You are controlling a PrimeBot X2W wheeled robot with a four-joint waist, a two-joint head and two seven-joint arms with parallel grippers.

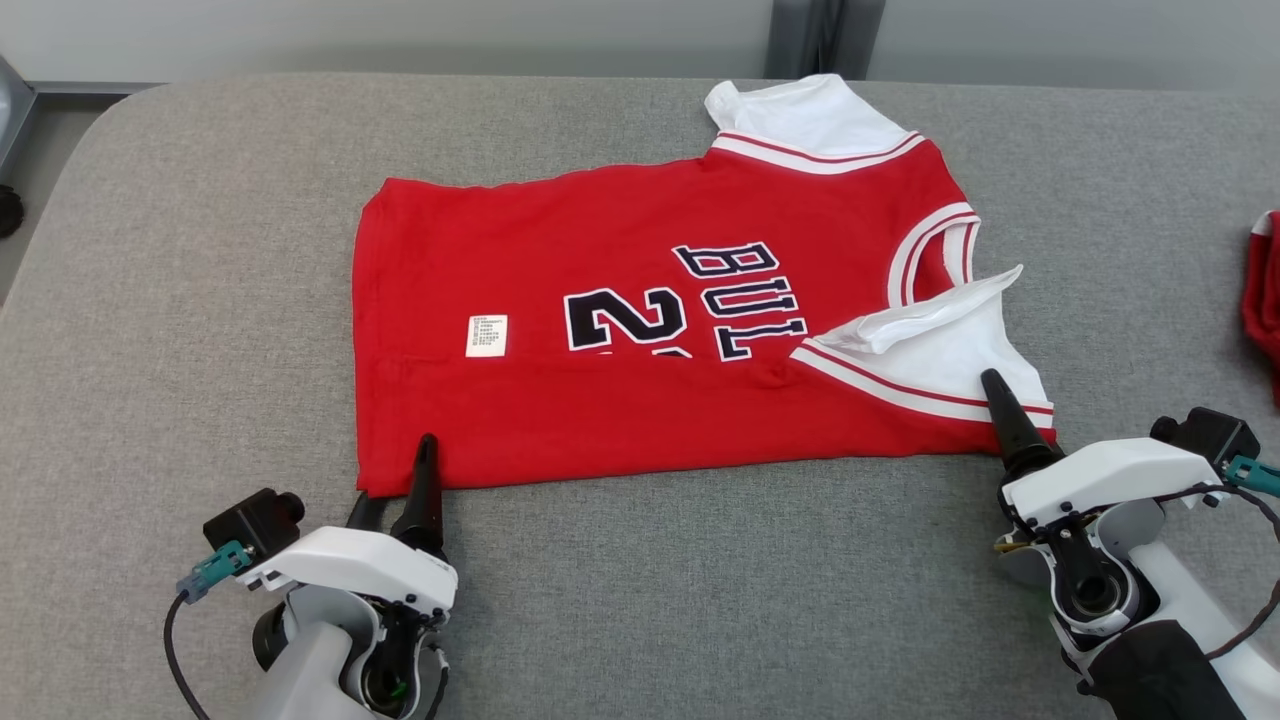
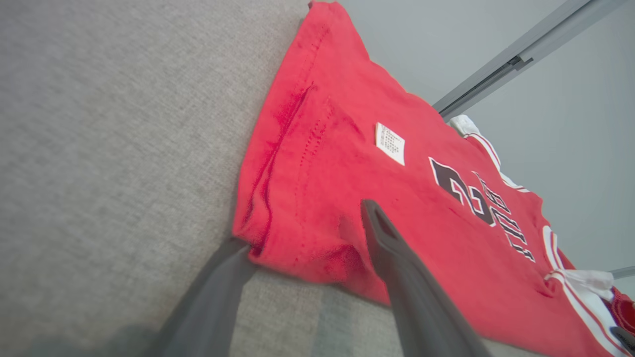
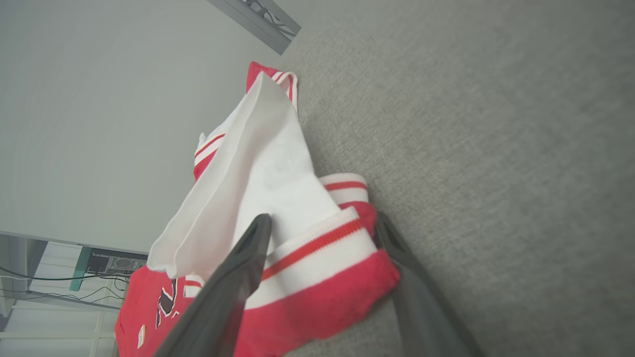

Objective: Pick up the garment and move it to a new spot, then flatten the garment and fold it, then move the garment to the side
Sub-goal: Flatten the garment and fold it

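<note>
The garment (image 1: pixel 640 400) is a red jersey with white sleeves and dark lettering, lying flat on the grey table (image 1: pixel 200 250) with its near long edge folded over. My left gripper (image 1: pixel 395 480) is open at the jersey's near left corner, one finger over the cloth and one beside it; the left wrist view has that corner (image 2: pixel 297 248) between the spread fingers of the left gripper (image 2: pixel 302 225). My right gripper (image 1: pixel 1000 420) is open at the near right corner. There its fingers (image 3: pixel 248 258) straddle the striped sleeve edge (image 3: pixel 317 248), the right gripper (image 3: pixel 322 220) not closed on it.
Another red cloth (image 1: pixel 1262 290) lies at the table's right edge. The far sleeve (image 1: pixel 800 115) reaches close to the table's back edge. Bare grey surface stretches to the left of the jersey and along the front between my arms.
</note>
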